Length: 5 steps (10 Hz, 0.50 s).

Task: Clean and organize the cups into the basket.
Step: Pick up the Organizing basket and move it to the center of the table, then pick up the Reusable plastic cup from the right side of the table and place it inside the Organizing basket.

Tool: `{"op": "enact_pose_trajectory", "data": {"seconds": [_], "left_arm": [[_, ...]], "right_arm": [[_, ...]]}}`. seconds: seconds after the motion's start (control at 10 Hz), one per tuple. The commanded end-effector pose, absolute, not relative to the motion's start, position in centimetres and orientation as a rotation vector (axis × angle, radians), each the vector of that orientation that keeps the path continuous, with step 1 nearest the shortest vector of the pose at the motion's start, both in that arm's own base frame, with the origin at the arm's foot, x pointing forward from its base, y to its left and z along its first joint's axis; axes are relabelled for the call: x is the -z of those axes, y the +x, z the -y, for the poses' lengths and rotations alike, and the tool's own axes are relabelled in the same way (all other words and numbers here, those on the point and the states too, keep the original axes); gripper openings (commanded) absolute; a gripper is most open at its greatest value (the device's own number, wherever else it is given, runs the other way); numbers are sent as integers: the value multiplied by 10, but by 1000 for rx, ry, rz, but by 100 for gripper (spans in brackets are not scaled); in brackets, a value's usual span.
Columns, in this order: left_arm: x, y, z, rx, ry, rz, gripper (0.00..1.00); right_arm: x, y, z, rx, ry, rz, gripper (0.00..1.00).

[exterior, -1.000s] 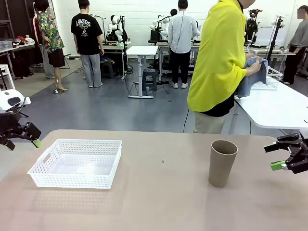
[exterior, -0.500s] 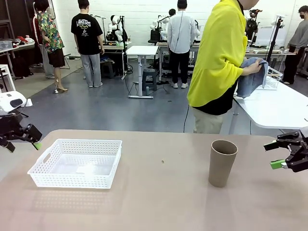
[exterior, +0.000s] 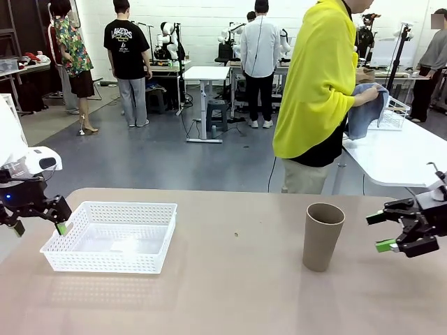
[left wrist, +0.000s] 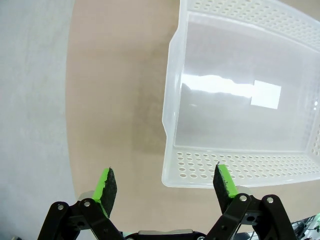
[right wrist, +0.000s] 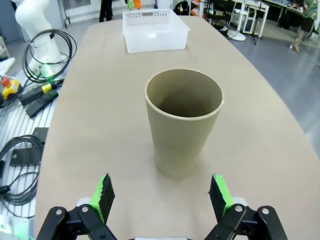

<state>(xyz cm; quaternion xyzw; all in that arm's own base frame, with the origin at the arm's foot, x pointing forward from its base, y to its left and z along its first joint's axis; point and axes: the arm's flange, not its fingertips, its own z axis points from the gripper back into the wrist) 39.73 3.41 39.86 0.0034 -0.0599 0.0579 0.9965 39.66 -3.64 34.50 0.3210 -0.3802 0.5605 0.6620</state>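
One tan-brown cup point(exterior: 323, 236) stands upright on the brown table, right of the middle. My right gripper point(exterior: 380, 232) hangs open a little to its right, apart from it. In the right wrist view the cup point(right wrist: 183, 125) stands straight ahead of the open right gripper point(right wrist: 162, 196), beyond its green fingertips. The white mesh basket point(exterior: 64, 241) sits at the table's left with nothing in it. My left gripper point(exterior: 38, 226) is open just off the basket's left end. The left wrist view looks down on the basket point(left wrist: 240, 166), with the open left gripper point(left wrist: 165, 181) over its near rim.
A person in a yellow top point(exterior: 318, 84) stands past the far edge, turned to a white side table point(exterior: 401, 157), holding a blue cloth point(exterior: 363, 112). A white wire basket point(exterior: 391, 117) sits there. Cables point(right wrist: 30, 85) lie off the table's edge beside the right arm.
My left gripper has moved right and down to the basket's left end. My right gripper has shifted left, closer to the cup. Both stay open.
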Motion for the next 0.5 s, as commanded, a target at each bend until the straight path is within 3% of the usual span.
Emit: {"op": "enact_pose_trajectory", "data": {"seconds": [0.0, 0.4], "left_arm": [[-392, 401, -32, -126, 37, 89, 100], [-390, 398, -32, -118, 8, 93, 100]], "right_arm": [[-321, 428, 23, -1250, 757, 861, 100], [-293, 455, 3, -1229, 788, 860, 100]]}}
